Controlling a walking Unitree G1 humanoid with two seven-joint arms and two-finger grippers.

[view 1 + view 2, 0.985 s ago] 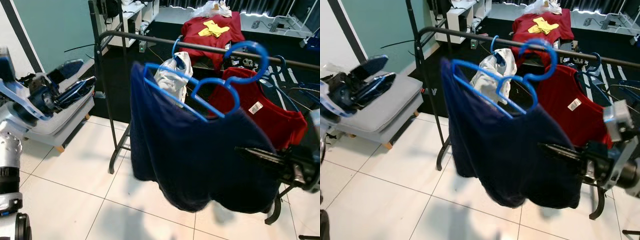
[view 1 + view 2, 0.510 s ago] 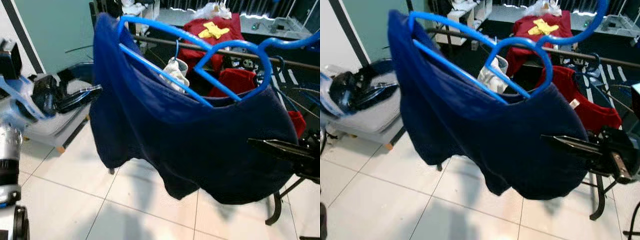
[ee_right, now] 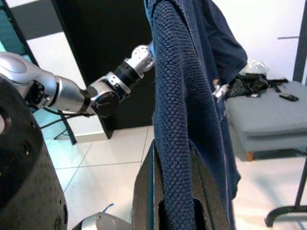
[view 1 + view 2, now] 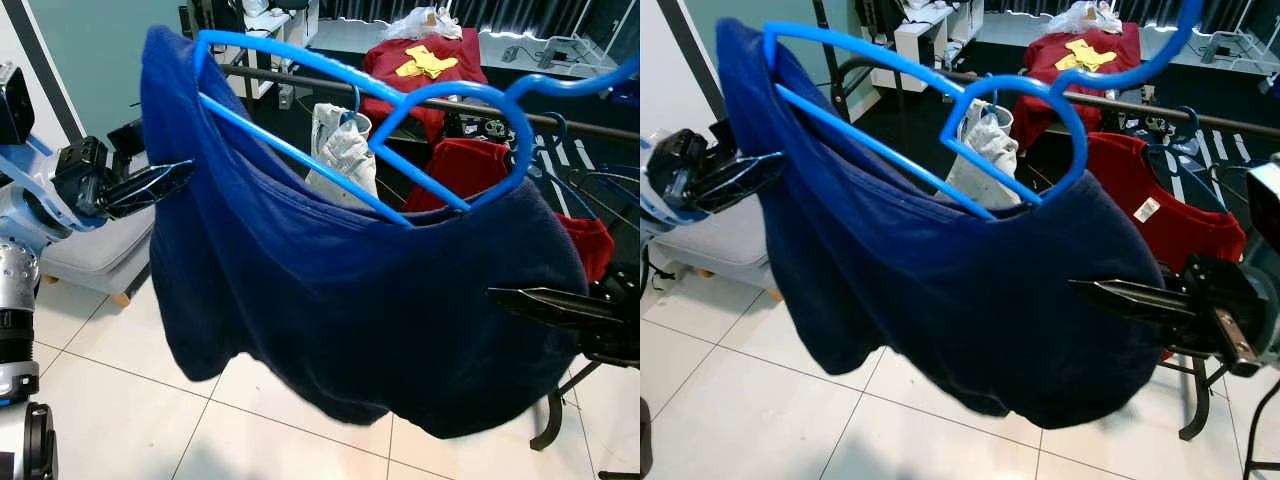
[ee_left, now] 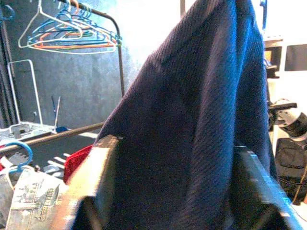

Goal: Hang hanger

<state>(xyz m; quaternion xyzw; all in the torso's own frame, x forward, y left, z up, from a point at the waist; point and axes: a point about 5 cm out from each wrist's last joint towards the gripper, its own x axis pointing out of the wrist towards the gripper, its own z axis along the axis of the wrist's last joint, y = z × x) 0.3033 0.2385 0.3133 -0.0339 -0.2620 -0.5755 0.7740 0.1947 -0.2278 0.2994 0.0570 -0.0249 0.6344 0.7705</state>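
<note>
before me a white tiled floor (image 4: 110,420) runs under a black clothes rail (image 4: 1200,103) hung with red shirts (image 4: 1160,210), a grey cushioned bench (image 4: 95,255) sits against the teal wall (image 4: 100,60) at my left, and white shelving (image 4: 930,30) stands beyond.

- Blue hanger (image 4: 380,120): hook runs off the picture's right edge in the left eye view; lower bar buried in the navy garment (image 4: 350,310).
- Clothes rail (image 4: 560,122): left part hidden behind the garment.
- Right gripper (image 4: 1120,295): fingertips end against the cloth, contact unclear.
- Left gripper (image 4: 165,180): tips meet the garment's edge; grip not discernible.
- Red shirt (image 4: 1160,215): partly covered by the garment.
</note>
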